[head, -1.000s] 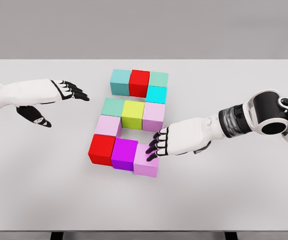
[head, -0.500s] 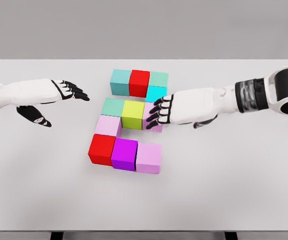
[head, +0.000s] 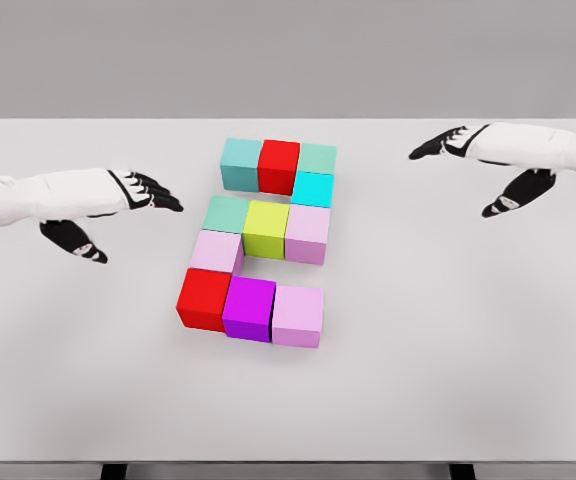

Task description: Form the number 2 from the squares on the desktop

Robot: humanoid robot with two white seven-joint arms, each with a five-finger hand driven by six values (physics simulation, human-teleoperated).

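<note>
Pale grey worktop point(head: 448, 380), wide and matte, filling most of the view. Plain grey wall behind, featureless. Soft, even light, faint shadows only. Dark legs just visible under the near edge.

Light was bright, even and diffuse; the render was sharp, glare-free, with only faint shadows on the worktop point(head: 448, 380).

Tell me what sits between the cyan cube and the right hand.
Nothing: in the head view only bare table separates the cyan cube from the right hand.
</note>
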